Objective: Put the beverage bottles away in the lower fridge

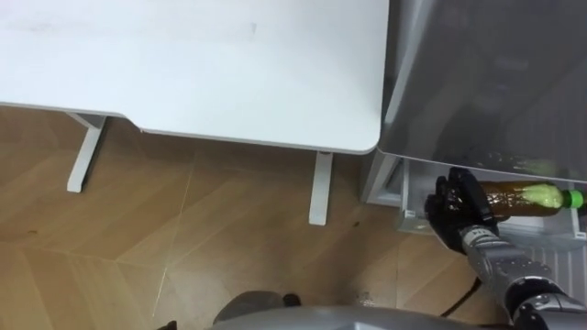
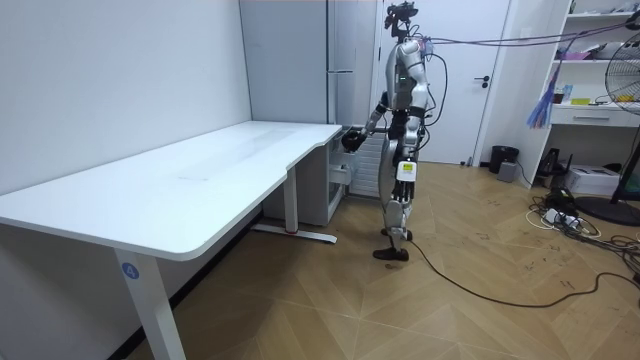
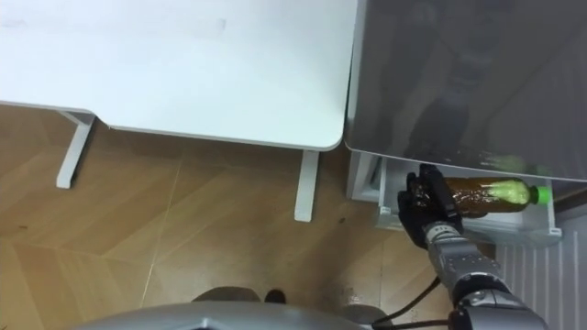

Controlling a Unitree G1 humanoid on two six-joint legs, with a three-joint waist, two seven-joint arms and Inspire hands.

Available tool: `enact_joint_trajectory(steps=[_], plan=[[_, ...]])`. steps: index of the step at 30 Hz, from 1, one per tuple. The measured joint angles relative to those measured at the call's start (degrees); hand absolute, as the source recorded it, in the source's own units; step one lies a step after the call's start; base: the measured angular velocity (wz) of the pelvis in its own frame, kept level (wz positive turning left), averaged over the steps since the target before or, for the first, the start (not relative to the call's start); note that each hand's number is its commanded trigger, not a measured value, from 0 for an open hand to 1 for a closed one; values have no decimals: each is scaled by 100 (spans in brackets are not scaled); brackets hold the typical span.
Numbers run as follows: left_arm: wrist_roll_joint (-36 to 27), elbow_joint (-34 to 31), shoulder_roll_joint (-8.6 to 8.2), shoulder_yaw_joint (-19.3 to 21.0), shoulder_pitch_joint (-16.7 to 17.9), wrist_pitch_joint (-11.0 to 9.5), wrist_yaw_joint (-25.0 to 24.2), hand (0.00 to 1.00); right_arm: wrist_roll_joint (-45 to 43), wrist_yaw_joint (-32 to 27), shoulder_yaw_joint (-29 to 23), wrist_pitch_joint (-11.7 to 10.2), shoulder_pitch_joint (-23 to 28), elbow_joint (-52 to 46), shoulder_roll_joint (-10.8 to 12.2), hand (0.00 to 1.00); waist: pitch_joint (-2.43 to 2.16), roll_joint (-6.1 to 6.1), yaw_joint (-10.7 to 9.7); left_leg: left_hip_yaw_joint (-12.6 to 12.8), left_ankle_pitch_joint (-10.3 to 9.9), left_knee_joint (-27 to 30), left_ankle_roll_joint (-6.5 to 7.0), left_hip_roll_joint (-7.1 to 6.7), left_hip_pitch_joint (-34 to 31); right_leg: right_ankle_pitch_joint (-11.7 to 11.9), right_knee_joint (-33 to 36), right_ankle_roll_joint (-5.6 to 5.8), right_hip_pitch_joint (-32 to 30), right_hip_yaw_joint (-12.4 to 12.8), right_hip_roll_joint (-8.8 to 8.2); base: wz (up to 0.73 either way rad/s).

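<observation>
A bottle of brown tea (image 1: 523, 196) with a green label and green cap lies sideways, cap to the right, over the open lower fridge drawer (image 1: 409, 196). My right hand (image 1: 458, 213) comes in from the lower right with its fingers curled round the bottle's base end. In the right eye view the bottle (image 3: 486, 194) and the right hand (image 3: 427, 214) sit just under the grey fridge front (image 3: 459, 82). In the room view I stand facing the fridge (image 2: 350, 60) with the right hand (image 2: 352, 138) stretched toward it. My left hand (image 2: 404, 130) hangs down beside my thigh.
A white desk (image 1: 183, 64) with white legs stands to my left, its corner almost against the fridge. Wooden floor lies below it. In the room view a door, shelves, a fan (image 2: 625, 80) and loose cables on the floor are behind me.
</observation>
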Motion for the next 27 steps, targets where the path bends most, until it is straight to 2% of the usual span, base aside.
enact_joint_trajectory(steps=[12, 16, 23, 27], plan=[[10, 8, 41, 1, -18, 17, 4, 0, 7, -252, -229, -24, -144, -2, -31, 100, -20, 21, -12, 9, 111, -7, 63, -68, -174, -5, 101, 8, -186, -51, -92, 3], [12, 15, 47, 1, -21, 17, 8, 0, 6, -302, -276, -36, -161, -1, -32, 100, -14, 13, -11, 9, 124, -11, 70, -78, -188, -7, 104, 12, -196, -58, -103, 0], [19, 7, 48, 2, -36, 17, 15, 0, 1, -473, -321, -95, -226, -2, -32, 100, -26, 32, -17, 10, 125, -14, 70, -80, -237, -9, 103, 15, -235, -60, -105, 0], [29, 8, 71, 3, -140, -14, 15, 0, -5, -666, -334, -204, -334, -1, -39, 100, -28, 48, -17, 6, 143, -13, 73, -81, -317, -9, 178, 15, -346, -64, -114, 0]])
